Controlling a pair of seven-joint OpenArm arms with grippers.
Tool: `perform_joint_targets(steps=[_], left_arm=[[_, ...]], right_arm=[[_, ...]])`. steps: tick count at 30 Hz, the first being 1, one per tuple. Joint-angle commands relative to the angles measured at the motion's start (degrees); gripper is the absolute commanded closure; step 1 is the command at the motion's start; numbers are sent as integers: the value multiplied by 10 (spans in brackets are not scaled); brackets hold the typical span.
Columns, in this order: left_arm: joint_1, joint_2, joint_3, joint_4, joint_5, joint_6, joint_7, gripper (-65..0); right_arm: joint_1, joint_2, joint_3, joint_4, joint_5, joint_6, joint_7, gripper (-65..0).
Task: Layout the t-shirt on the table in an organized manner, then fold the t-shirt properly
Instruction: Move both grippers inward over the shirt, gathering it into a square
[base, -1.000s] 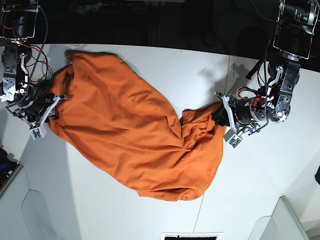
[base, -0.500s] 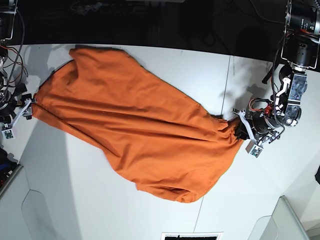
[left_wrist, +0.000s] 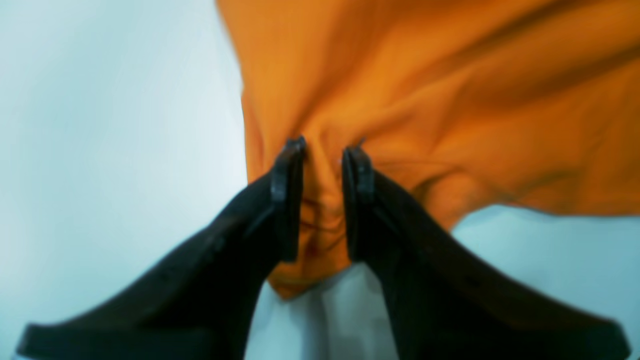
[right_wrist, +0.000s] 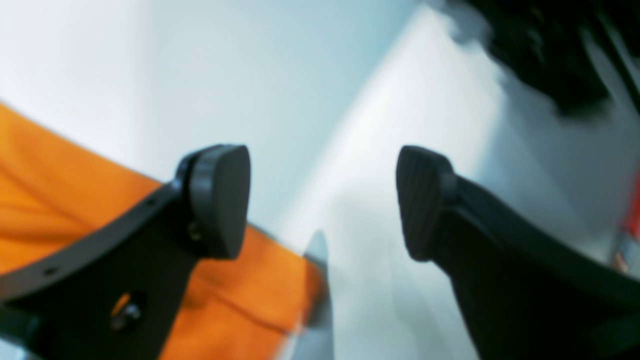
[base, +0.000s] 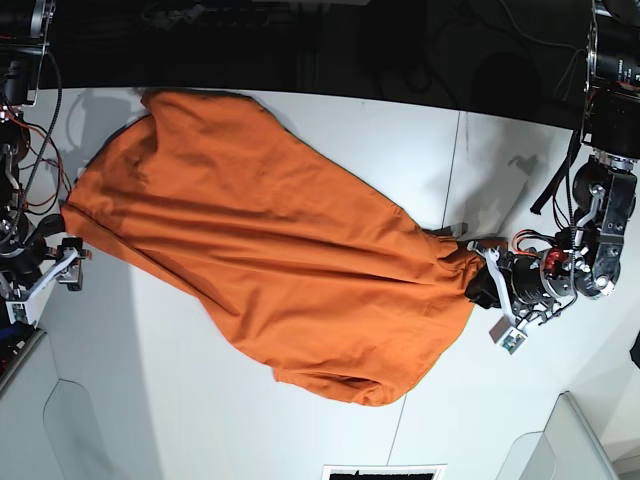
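The orange t-shirt lies spread in a long diagonal across the white table, wrinkled and bunched at its right end. My left gripper is shut on that bunched end; in the left wrist view the cloth is pinched between the black fingers of the gripper. My right gripper stands open just off the shirt's left edge. In the right wrist view the right gripper has a wide empty gap, with the shirt beneath its left finger.
A thin dark seam crosses the table under the right part of the shirt. Light panels sit at the lower left and lower right corners. A black-and-white object lies at the bottom edge. Behind the table is dark.
The arms drew apart and stretched the shirt out flatter. The right gripper opened, let go of the shirt's left edge and moved away from it. The left gripper carried its end rightward and down.
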Motion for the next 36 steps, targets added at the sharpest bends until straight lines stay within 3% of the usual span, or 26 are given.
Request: perform_joint_targets(steps=[1, 3, 6, 10, 14, 17, 21, 25, 30, 36], left_arm=[[-15, -16, -4, 28, -12, -2, -4, -164], [-15, -25, -4, 58, -19, -2, 13, -164], [-9, -30, -4, 81, -68, -18, 48, -164], [34, -5, -4, 121, -156, -95, 66, -164], [93, 49, 4, 140, -176, -95, 71, -164], [127, 100, 10, 140, -174, -95, 71, -164], [150, 162, 11, 130, -146, -95, 66, -164], [162, 195, 11, 67, -109, -95, 60, -164], [150, 186, 10, -12, -56, -95, 56, -164], [123, 115, 11, -24, -52, -76, 56, -164]], right_arm=[[23, 2, 5, 13, 7, 13, 12, -425], [41, -21, 5, 13, 17, 27, 11, -312], [63, -57, 5, 12, 24, 38, 11, -11], [84, -110, 2, 8, 21, 70, 11, 0], [99, -156, -43, -31, 17, 118, 19, 0], [112, -177, -113, -92, -27, 143, 56, 0], [149, -186, -211, -181, -76, 149, 90, 0], [166, -181, -261, -217, -127, 146, 89, 0], [167, -145, -261, -218, -129, 146, 94, 0], [154, -88, -261, -218, -100, 145, 92, 0]])
